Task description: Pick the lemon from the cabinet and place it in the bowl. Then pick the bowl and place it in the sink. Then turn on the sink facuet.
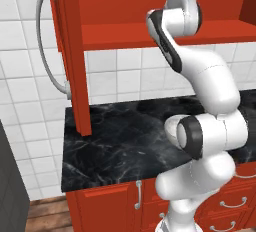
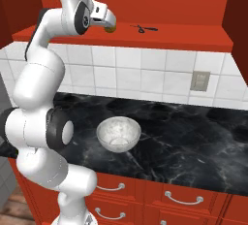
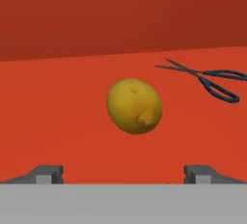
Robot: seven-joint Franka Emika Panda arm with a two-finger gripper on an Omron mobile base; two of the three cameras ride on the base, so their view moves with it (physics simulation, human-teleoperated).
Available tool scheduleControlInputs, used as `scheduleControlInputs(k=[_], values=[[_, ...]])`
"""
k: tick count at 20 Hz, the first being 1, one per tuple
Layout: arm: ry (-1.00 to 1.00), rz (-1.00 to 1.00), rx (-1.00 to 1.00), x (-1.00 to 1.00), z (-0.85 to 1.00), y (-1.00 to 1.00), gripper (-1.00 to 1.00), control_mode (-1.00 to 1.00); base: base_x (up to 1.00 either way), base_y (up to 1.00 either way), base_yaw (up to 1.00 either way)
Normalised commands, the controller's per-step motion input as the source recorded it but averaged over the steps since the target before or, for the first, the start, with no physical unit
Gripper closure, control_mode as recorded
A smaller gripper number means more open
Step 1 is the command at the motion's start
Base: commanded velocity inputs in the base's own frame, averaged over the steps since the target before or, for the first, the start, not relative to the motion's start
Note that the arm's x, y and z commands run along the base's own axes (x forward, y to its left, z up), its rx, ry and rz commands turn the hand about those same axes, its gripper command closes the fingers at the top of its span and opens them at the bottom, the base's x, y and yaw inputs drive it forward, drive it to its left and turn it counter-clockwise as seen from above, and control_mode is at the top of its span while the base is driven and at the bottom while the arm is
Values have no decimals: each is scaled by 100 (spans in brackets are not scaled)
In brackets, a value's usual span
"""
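The yellow lemon (image 3: pixel 133 105) lies on the flat red shelf of the cabinet (image 2: pixel 174 39), just ahead of my gripper (image 3: pixel 123 174). The two fingertips (image 3: pixel 48 172) stand wide apart, and the lemon sits in line with the gap, untouched. From the right base view the gripper (image 2: pixel 109 24) reaches onto the shelf, with the lemon (image 2: pixel 112 29) peeking out under its tip. The white marbled bowl (image 2: pixel 118 133) stands upright on the black counter below. The cabinet's door hangs open at the left with its curved grey handle (image 1: pixel 46 51).
Blue-handled scissors (image 3: pixel 208 79) lie on the shelf to the right of the lemon, also seen as scissors (image 2: pixel 144 28). The black marble counter (image 1: pixel 115 141) runs under the shelf. A wall outlet (image 2: pixel 199 81) is on the tiles. Red drawers (image 2: pixel 179 199) sit below.
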Motion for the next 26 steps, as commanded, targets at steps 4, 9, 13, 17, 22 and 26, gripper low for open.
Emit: scheduleControlInputs(k=[4,9,13,17,22,26], values=[[0,0,0,56,-11,-48,-100,-100,0,0,0],[0,0,0,58,-20,-32,-100,-100,0,0,0],[0,0,0,41,-19,-8,-100,-100,0,0,0],[0,0,0,15,-6,0,-100,-100,0,0,0],[0,0,0,0,-6,0,-100,-100,0,0,0],[0,0,0,0,-21,0,-100,-100,0,0,0]])
